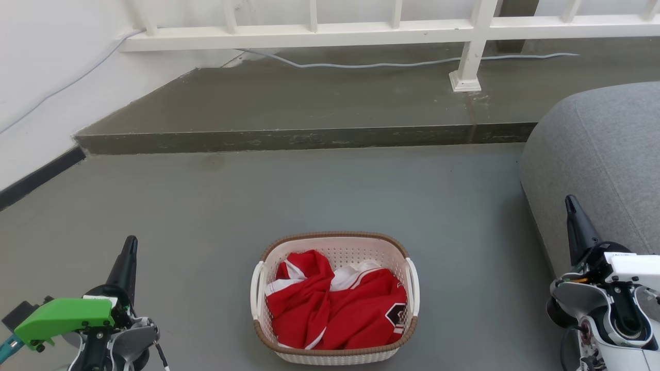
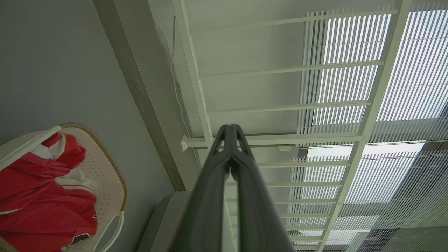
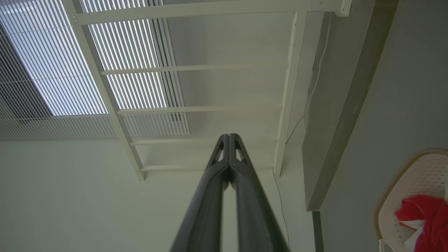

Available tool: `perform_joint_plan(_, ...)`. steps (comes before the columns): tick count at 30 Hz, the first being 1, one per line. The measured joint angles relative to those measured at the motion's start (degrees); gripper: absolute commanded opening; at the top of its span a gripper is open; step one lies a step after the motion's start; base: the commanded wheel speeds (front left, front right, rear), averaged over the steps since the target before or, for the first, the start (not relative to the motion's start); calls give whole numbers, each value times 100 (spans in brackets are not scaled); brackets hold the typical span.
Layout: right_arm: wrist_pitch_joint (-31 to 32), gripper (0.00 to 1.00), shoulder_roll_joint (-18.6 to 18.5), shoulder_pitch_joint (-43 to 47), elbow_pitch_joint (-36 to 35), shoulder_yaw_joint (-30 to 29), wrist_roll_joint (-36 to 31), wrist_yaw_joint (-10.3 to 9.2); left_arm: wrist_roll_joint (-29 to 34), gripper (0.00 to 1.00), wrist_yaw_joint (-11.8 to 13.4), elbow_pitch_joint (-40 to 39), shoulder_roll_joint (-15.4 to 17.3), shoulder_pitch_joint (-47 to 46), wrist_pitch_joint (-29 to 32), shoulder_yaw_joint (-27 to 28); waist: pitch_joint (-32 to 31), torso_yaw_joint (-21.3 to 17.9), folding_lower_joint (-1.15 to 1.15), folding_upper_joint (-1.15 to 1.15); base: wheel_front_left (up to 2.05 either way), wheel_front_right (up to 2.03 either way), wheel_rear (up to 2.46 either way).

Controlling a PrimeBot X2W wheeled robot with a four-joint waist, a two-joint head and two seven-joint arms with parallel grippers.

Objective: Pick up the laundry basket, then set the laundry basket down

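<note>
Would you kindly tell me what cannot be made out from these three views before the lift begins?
Head view: the floor of the laundry basket, covered by the red garment.
Head view: the garment's black emblem, creased and too small to read.
Left wrist view: much of the laundry basket, cut off by the left and bottom edges.
Right wrist view: most of the laundry basket, cut off by the right edge.

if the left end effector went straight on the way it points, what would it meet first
Probably the white railing on the raised step, though depth is unclear. The shut left end effector points clear of the laundry basket.
</note>
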Motion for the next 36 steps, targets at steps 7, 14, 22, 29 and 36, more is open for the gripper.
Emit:
perform_joint_plan(7, 0, 0, 0, 0, 0, 0, 0, 0, 0, 0, 0, 0, 0, 0, 0, 0, 0, 0, 0, 0, 0, 0, 0)
perform_joint_plan(14, 0, 0, 0, 0, 0, 1, 0, 0, 0, 0, 0, 0, 0, 1, 0, 0, 0, 0, 0, 0, 0, 0, 0)
perform_joint_plan(22, 0, 100, 53, 70, 100, 1, -1, -4, 1, 100, 5, 102, -52, 31, 1, -2, 1, 0, 0, 0, 0, 0, 0)
perform_joint_plan(29, -60, 100, 68, 169, 107, -8, -32, -4, 2, 100, 5, 91, -85, 119, -66, -73, 2, -2, 0, 0, 0, 0, 0)
perform_joint_plan(36, -164, 100, 36, 170, 97, -4, -187, -4, 70, 100, 5, 38, -83, 118, -185, -145, 6, -3, 0, 0, 0, 0, 0)
